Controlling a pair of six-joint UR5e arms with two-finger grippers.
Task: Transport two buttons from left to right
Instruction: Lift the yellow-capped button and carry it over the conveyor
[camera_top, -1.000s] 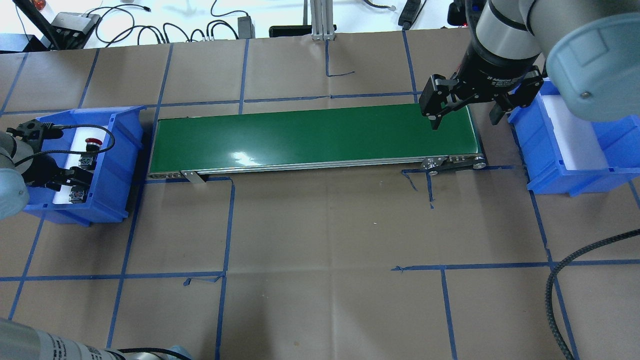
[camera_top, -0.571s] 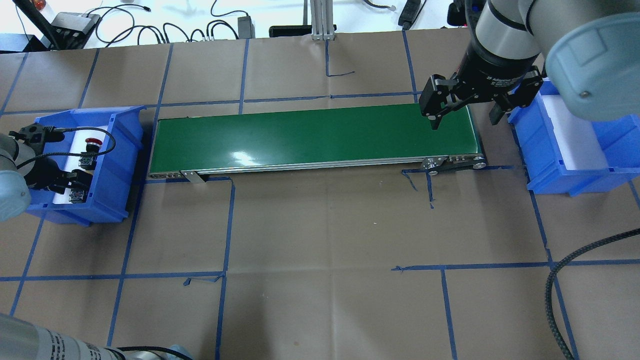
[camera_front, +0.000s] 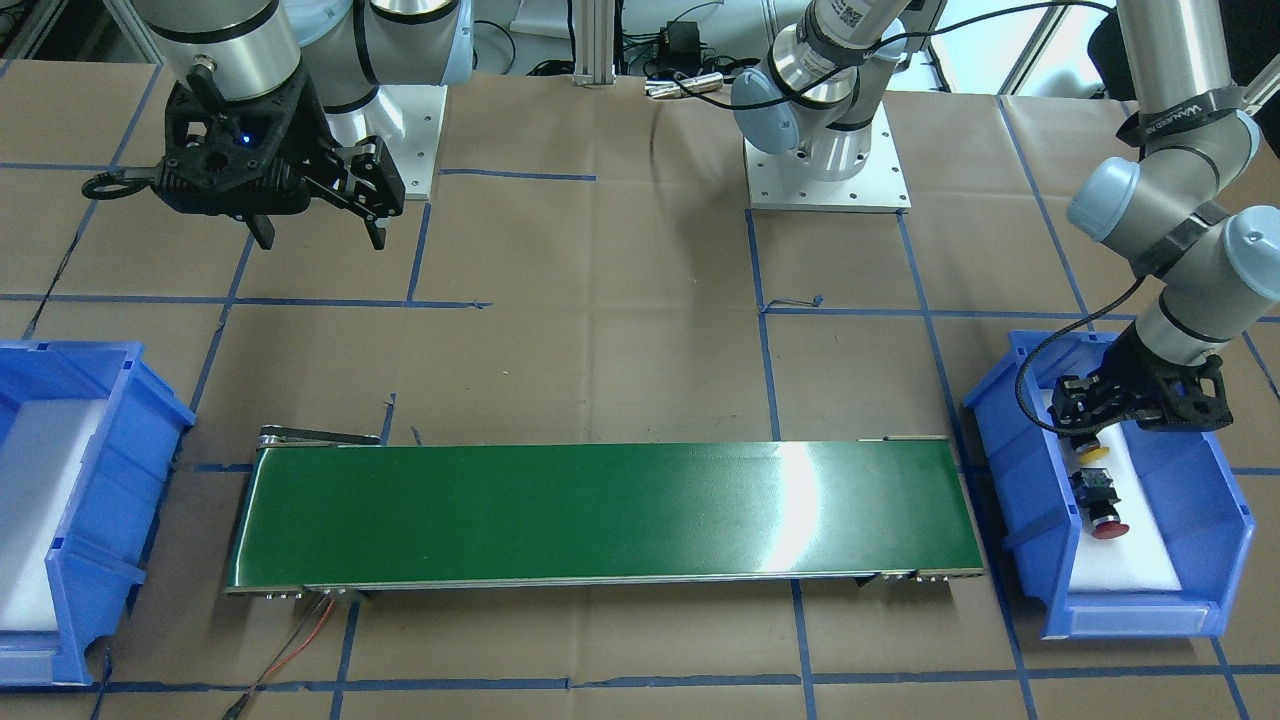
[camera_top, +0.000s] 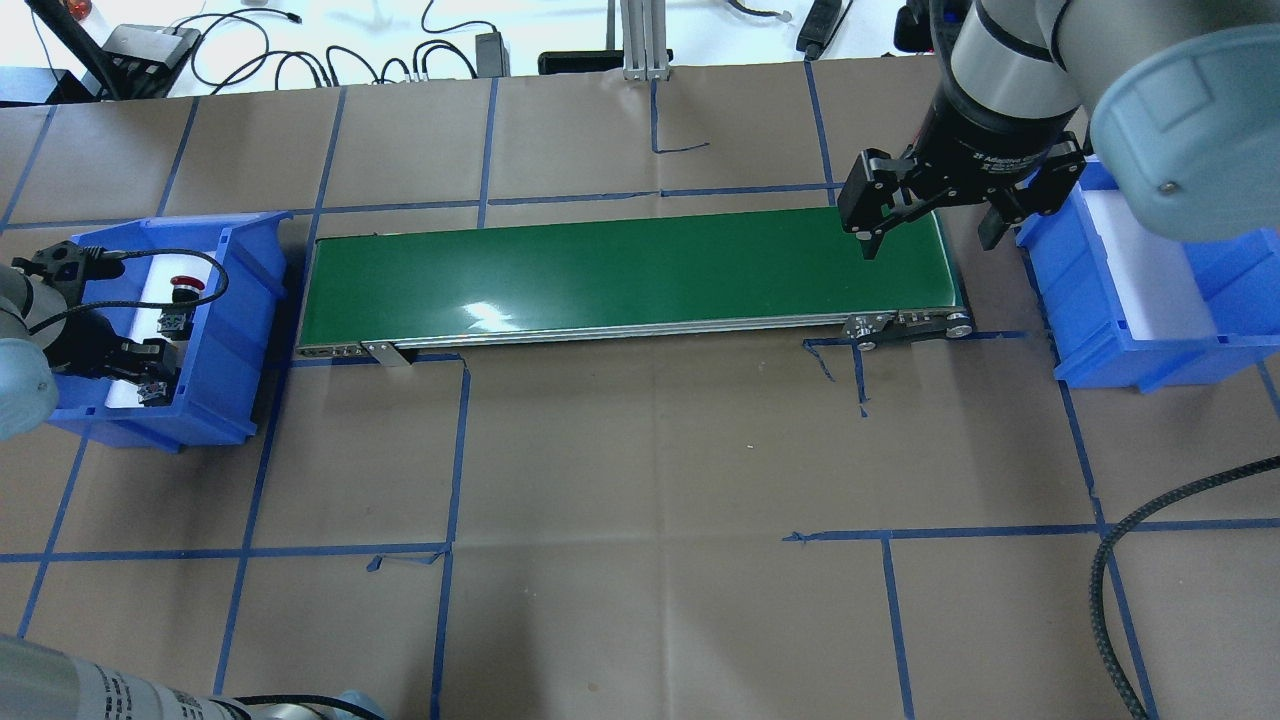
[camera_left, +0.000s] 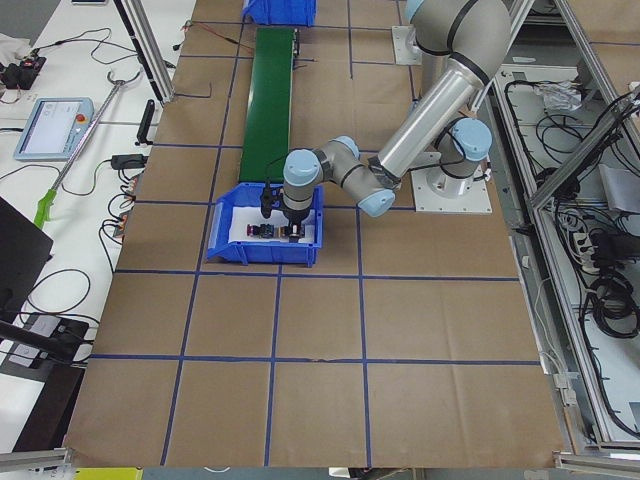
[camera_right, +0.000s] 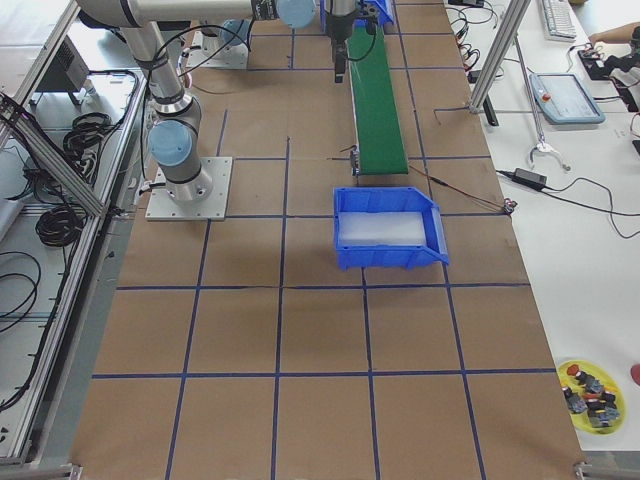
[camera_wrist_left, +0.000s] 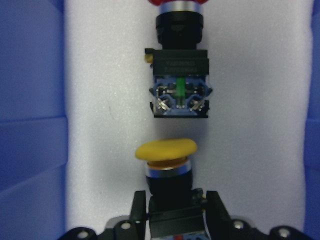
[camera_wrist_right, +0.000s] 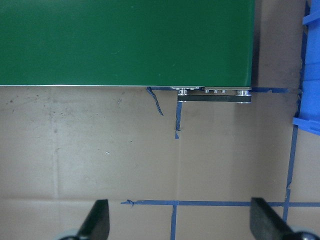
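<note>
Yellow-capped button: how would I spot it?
Find the blue bin at the green conveyor's end on the robot's left. On its white padding, the yellow-capped button sits between the left end effector's fingers; its only neighbour is red-capped.

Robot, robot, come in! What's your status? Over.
Left gripper shut on yellow button, down in blue bin. Right gripper open above table beside green belt's end. Red button close beside yellow.

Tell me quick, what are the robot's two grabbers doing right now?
Left gripper: jaws closed on the yellow button, inside the blue bin.
Right gripper: open, holding nothing, above the table beside the end of the green belt.
</note>
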